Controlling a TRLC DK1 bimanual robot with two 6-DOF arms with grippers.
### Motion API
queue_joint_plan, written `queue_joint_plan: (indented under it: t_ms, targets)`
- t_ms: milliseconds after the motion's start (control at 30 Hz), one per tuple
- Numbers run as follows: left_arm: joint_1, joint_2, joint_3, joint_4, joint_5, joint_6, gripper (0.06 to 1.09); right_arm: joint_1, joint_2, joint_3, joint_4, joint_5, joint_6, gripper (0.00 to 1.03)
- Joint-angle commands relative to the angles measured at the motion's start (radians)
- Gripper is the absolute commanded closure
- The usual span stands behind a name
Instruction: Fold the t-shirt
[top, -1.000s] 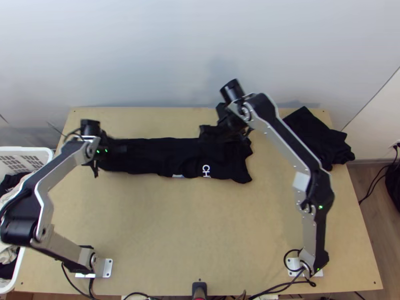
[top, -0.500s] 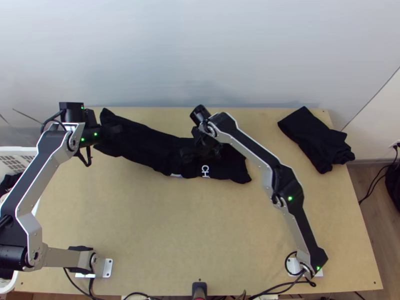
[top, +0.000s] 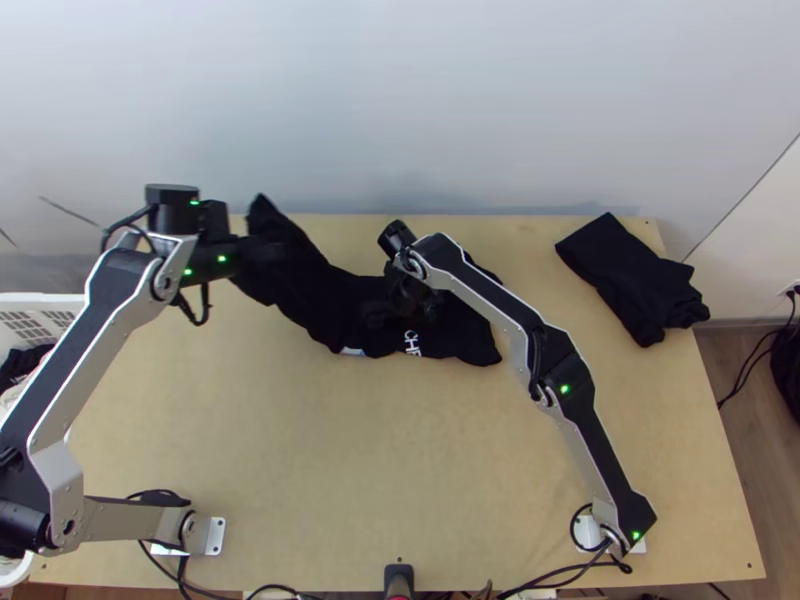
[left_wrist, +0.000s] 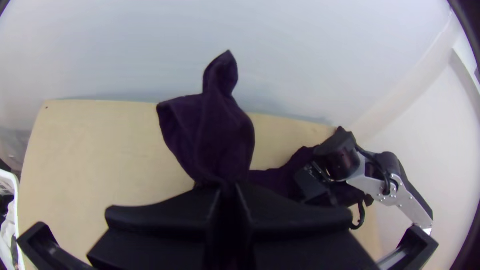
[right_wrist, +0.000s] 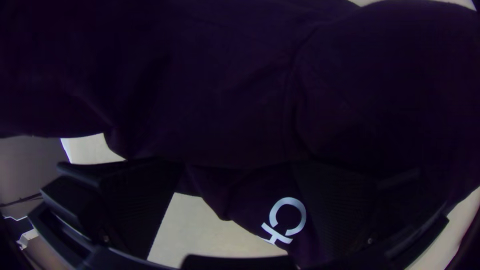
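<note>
At the left edge of the top view, a white plastic basket (top: 40, 297) with a slatted side stands beside the light wooden worktop (top: 300, 450), with black and pale cloth in it. Next comes the left pincer (top: 268, 250), near the worktop's far left part. Its wide black fingers are closed together on the left end of the black fabric t-shirt (top: 312, 292). In the left wrist view, a crumpled flap of that end sticks out past the fingertips and rises to a narrow, rounded tip.

From there the t-shirt runs as a long, narrow, rumpled band, bending toward the middle of the worktop's far half, where its right part lies flatter. White lettering (top: 412, 343) shows on its near side, with a small pale patch to the left of it.

The right pincer (top: 405, 308) is over the middle of the t-shirt. In the right wrist view its two flat fingers stand wide apart, with dark cloth and part of the lettering visible between them; I cannot tell whether they touch the fabric.

Farther right, near the far right corner, lies a folded black garment (top: 630, 275), slanting, its near end bunched, well apart from the t-shirt.
</note>
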Motion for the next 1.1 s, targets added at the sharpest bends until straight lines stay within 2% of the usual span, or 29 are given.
queue_joint_plan:
  t_ms: [0,300,633,833,1067]
  targets:
    - [-0.068,0.033,0.056,-0.004,0.013,0.003,1.05,-0.044,-0.128,-0.005,-0.049,0.009,0.002,0.04]
    - [-0.14,0.093,0.093,0.014,0.013,-0.026,1.05,-0.212,-0.404,-0.018,-0.172,-0.039,-0.024,0.04]
    - [-0.275,0.205,0.245,0.072,-0.002,-0.118,1.05,-0.292,-0.605,-0.09,-0.239,-0.049,-0.017,0.04]
    - [-0.43,0.294,0.246,0.198,-0.149,-0.066,1.05,-0.352,-0.708,-0.223,-0.239,-0.049,-0.017,0.04]
    - [-0.522,0.462,0.319,0.276,-0.208,-0.07,1.05,-0.394,-0.742,-0.288,-0.239,-0.051,-0.016,0.04]
